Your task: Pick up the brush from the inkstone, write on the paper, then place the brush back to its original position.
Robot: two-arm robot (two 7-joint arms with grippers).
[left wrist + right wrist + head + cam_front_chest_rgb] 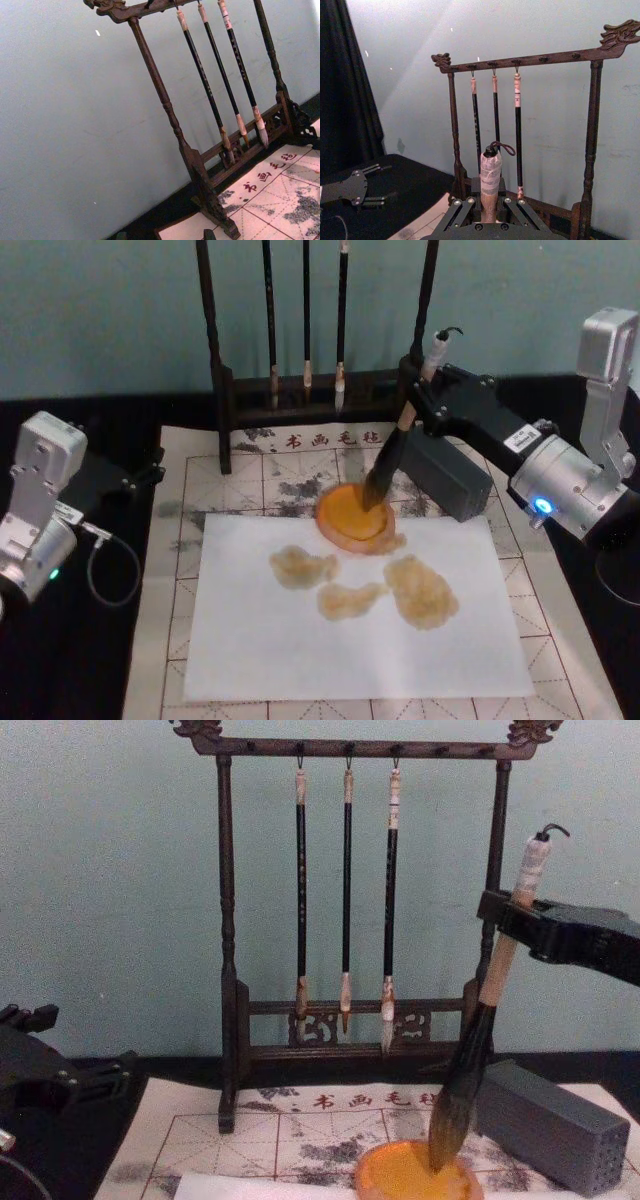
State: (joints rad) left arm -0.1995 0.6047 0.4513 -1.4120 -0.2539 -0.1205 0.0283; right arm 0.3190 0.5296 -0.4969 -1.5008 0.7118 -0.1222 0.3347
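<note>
The right gripper (pixel 414 408) pinches the brush (pixel 384 472) by its pale upper handle; the brush is tilted, with its bristles resting in the orange inkstone (pixel 340 525) at the far edge of the white paper (pixel 300 640) (blotched with yellow-brown stains). The left gripper (pixel 135 475) sits parked at the left of the worktop (pixel 90 660), fingers spread.

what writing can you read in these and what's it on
"书画毛毡", red, on the felt mat under the paper.
White label on the right arm, behind the right gripper holding the brush: too small to read.
Faint marks on the hanging brushes' handles: too blurred.
</note>
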